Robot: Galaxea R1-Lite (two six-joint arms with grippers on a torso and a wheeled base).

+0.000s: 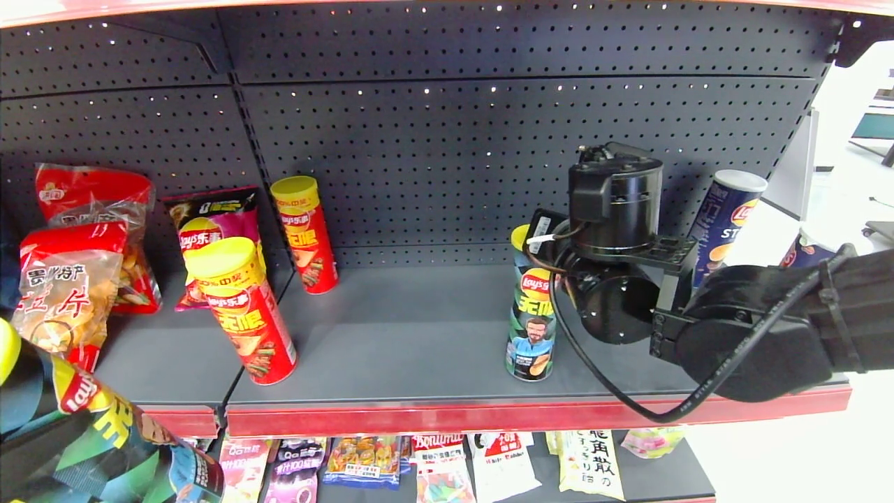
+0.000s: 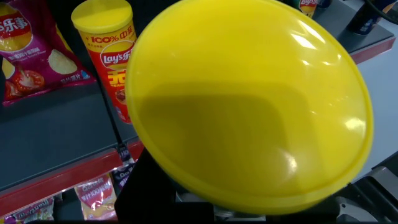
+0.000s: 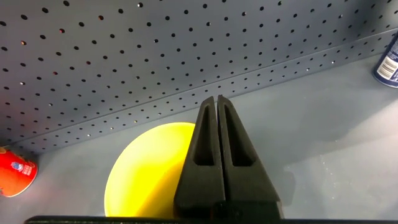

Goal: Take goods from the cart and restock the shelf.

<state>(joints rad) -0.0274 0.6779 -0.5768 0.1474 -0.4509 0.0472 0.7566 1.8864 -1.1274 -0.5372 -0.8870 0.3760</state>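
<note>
A green chip can [image 1: 531,328] with a yellow lid [image 3: 143,174] stands upright near the front of the grey shelf [image 1: 419,342]. My right gripper [image 3: 217,106] is shut with nothing between its fingers, just above and behind that lid. The right wrist [image 1: 614,209] sits beside the can's top. At the lower left a second green can [image 1: 105,426] lies tilted in my left gripper [image 1: 42,447]. Its yellow lid [image 2: 249,106] faces the left wrist camera.
Two red chip cans [image 1: 244,311] [image 1: 305,234] stand left of centre, and chip bags [image 1: 77,279] lean at the far left. A blue can [image 1: 726,209] stands at the back right. Bare shelf lies between the red cans and the green one. Snack packets [image 1: 447,461] fill the shelf below.
</note>
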